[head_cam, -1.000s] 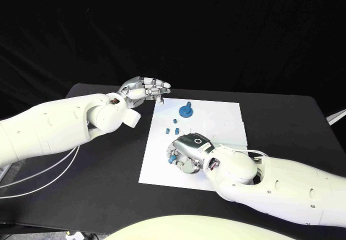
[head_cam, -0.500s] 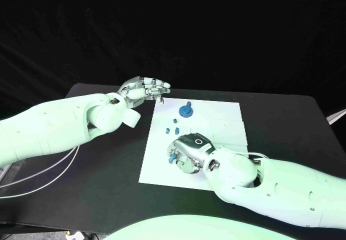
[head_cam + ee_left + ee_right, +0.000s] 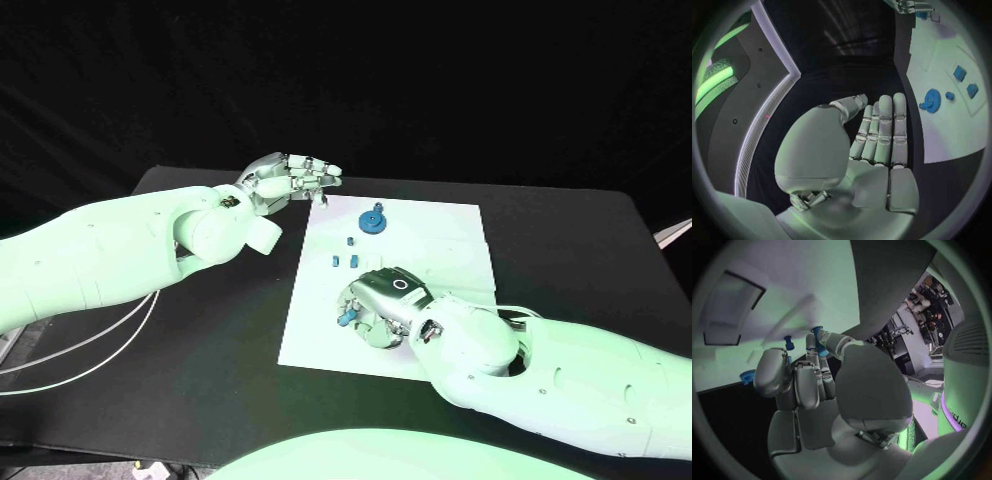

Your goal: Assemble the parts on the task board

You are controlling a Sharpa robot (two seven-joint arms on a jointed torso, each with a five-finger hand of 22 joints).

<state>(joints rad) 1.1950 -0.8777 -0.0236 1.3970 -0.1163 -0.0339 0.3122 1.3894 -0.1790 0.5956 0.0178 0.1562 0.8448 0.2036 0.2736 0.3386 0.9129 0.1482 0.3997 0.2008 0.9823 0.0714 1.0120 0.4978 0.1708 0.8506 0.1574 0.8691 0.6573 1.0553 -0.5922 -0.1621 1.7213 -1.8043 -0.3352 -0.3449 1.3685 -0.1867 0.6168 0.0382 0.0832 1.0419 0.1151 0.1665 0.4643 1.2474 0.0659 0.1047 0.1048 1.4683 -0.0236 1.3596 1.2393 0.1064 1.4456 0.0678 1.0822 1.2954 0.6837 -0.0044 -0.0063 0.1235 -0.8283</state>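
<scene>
On the black bench [image 3: 188,330] you have the white task board [image 3: 433,240] lying flat. Your right hand [image 3: 378,300] sits low over its near half, fingers curled around a small blue part [image 3: 819,346] pinched at the fingertips. Your left hand [image 3: 289,180] hovers off the board's far left corner, fingers together and bent, holding nothing. A blue gear [image 3: 374,221] rests on the board's far half, with three small blue parts [image 3: 342,260] lying between it and your right hand.
</scene>
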